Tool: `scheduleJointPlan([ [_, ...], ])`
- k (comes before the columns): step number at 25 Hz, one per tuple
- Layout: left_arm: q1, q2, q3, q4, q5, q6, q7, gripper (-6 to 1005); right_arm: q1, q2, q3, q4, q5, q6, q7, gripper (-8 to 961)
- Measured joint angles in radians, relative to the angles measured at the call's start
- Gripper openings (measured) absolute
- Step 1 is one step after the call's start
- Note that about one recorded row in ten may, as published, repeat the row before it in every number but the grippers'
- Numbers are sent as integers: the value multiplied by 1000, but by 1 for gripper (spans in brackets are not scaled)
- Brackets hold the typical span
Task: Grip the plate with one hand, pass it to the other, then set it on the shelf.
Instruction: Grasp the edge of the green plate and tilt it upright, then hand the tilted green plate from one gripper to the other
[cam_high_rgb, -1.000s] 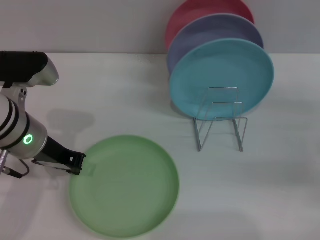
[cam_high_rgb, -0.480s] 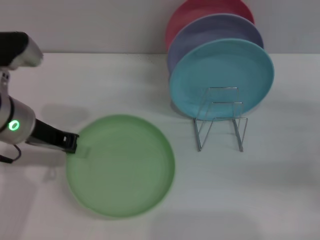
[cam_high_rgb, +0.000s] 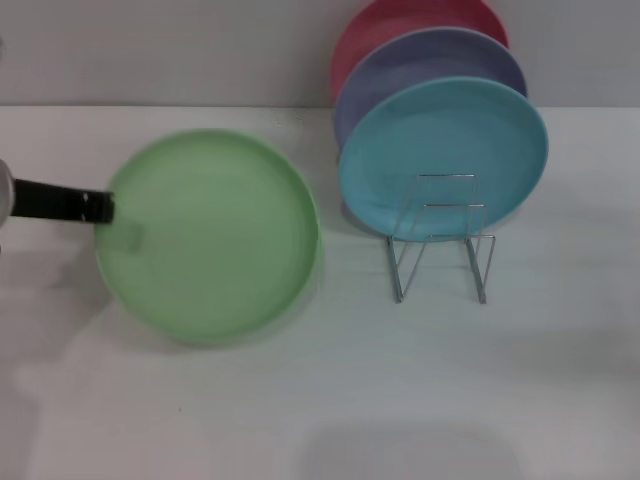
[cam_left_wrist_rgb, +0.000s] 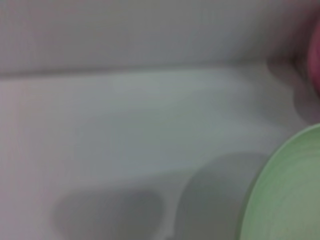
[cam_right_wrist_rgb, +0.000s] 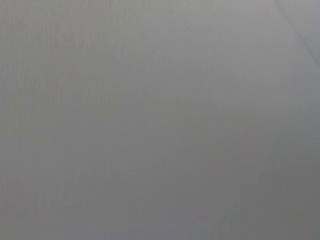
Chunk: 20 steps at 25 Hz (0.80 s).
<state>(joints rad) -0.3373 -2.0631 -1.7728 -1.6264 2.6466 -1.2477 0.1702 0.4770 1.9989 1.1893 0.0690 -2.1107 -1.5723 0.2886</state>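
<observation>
L gripper (cam_high_rgb: 105, 208) grips green plate (cam_high_rgb: 210, 235); rack (cam_high_rgb: 440, 240) holds turquoise plate (cam_high_rgb: 443, 155).

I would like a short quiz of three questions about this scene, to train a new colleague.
1. True or false: the left hand grips the green plate at its rim.
2. Which plate stands frontmost in the wire shelf? A. pink B. turquoise C. lavender
3. Fill in: the right hand is ___ in the head view.

Key: 1. true. 2. B, the turquoise plate. 3. not visible.
</observation>
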Motion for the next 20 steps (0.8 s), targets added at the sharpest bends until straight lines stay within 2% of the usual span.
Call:
scheduleJointPlan([
  [3, 49, -2, 10, 6, -34, 122, 32, 30, 0, 3, -2, -1, -2, 0, -3, 658],
  [4, 87, -2, 30, 16, -55, 221, 48, 30, 0, 3, -3, -1, -2, 0, -3, 658],
  [5, 87, -2, 30, 16, -55, 221, 48, 30, 0, 3, -3, -1, -2, 0, -3, 658],
  [6, 123, 0, 55, 26, -61, 315, 56, 30, -1, 4, -3, -2, -3, 0, -5, 658],
  [7, 123, 0, 55, 26, -61, 315, 56, 30, -1, 4, -3, -2, -3, 0, -5, 658],
  [8, 156, 0, 77, 42, -67, 397, 70, 30, -2, 5, -4, -2, -4, 0, -5, 658],
  [10, 169, 0, 85, 50, -75, 433, 81, 30, -3, 5, -4, -3, -4, 0, -5, 658],
  [11, 196, 0, 102, 76, -126, 512, 122, 30, -3, 5, -4, -5, -4, 0, -5, 658],
  [13, 206, 0, 108, 86, -152, 539, 142, 30, -3, 5, -5, -8, -4, 0, -5, 658],
  [15, 237, 0, 125, 109, -239, 619, 214, 30, -3, 5, -5, -9, -4, 0, -5, 658],
  [16, 272, -1, 154, 126, -336, 703, 312, 30, -3, 5, -5, -10, -5, 1, -6, 658],
  [17, 272, -1, 154, 126, -336, 703, 312, 30, -3, 5, -5, -10, -5, 1, -6, 658],
  [20, 318, 0, 202, 143, -461, 812, 441, 30, -3, 3, -5, -14, -5, 1, -6, 659],
])
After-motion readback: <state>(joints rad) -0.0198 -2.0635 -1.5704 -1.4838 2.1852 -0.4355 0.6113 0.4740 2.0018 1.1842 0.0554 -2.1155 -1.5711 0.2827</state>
